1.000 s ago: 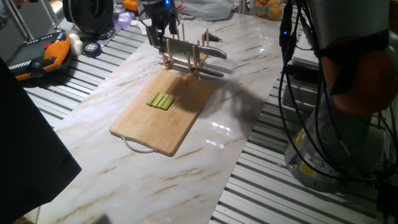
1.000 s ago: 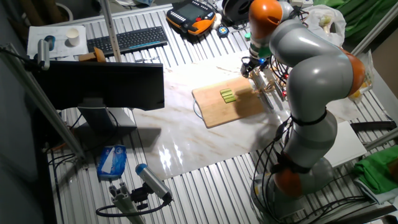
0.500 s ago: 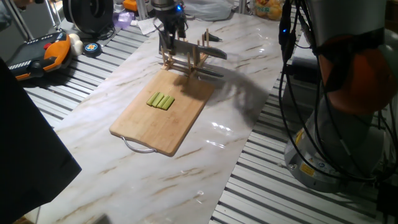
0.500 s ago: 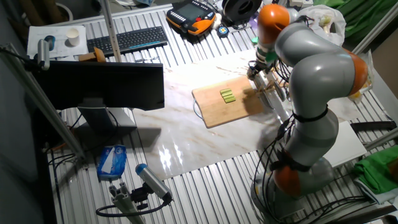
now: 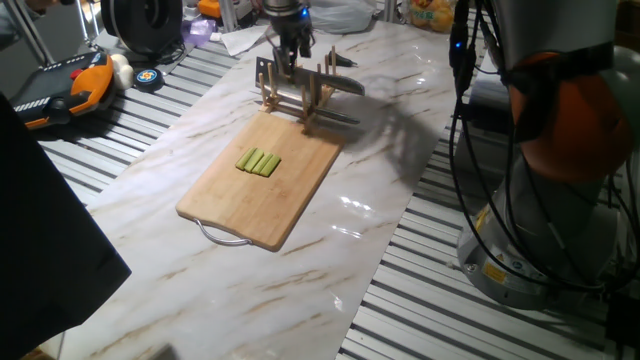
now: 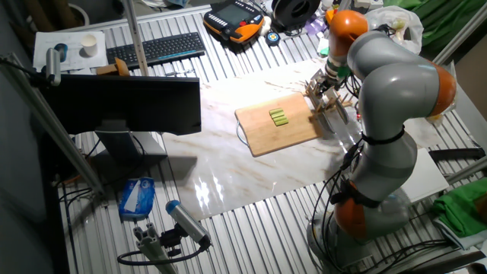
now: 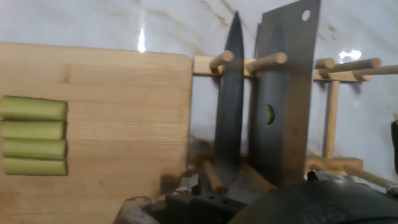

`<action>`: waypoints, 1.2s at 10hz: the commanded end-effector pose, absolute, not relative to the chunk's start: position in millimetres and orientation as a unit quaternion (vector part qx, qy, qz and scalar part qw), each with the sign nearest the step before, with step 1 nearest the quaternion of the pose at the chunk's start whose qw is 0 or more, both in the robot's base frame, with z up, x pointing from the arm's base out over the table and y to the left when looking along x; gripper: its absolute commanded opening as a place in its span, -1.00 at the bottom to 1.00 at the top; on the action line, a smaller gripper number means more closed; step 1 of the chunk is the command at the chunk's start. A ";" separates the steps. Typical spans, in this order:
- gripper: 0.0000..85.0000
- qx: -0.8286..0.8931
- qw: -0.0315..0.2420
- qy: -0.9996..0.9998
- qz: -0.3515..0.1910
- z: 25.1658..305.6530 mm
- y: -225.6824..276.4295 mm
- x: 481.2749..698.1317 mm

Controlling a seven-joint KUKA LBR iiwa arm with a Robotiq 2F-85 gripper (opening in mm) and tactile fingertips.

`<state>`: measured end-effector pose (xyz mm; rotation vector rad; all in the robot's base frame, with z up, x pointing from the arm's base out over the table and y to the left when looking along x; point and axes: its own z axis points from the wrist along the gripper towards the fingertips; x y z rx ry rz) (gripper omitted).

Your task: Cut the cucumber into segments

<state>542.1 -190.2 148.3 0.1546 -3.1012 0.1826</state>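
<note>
gripper (image 5: 291, 52) now over knife rack (image 5: 295, 92); four-stick cucumber (image 7: 33, 143) count only from hand view

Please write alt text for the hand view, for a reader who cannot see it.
Two knives, a slim pointed knife and a broad cleaver, stand in a wooden rack on marble. To the left, four cucumber sticks lie side by side on a wooden cutting board.

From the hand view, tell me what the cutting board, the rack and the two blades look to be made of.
Cutting board: wood, likely bamboo, pale tan with a fine straight grain, matte.
Rack: light unfinished wood, round dowels pegged into a frame.
Narrow blade and broad blade: dull grey metal, probably steel, with a faint sheen; the broad one has a hole near its corner.
</note>
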 end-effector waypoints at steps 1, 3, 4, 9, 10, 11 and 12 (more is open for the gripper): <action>1.00 0.050 0.015 -0.997 0.055 147.3 -193.7 543.9; 1.00 0.053 0.013 -0.997 0.050 141.4 -203.6 554.3; 1.00 0.053 0.013 -0.997 0.045 137.9 -206.6 559.0; 1.00 0.052 0.016 -0.998 0.024 129.3 -218.3 568.7; 1.00 0.053 0.016 -0.998 0.022 123.0 -220.8 570.6; 1.00 0.054 0.013 -0.998 0.024 118.4 -225.1 570.7; 1.00 0.054 0.012 -0.998 0.022 114.0 -227.8 571.6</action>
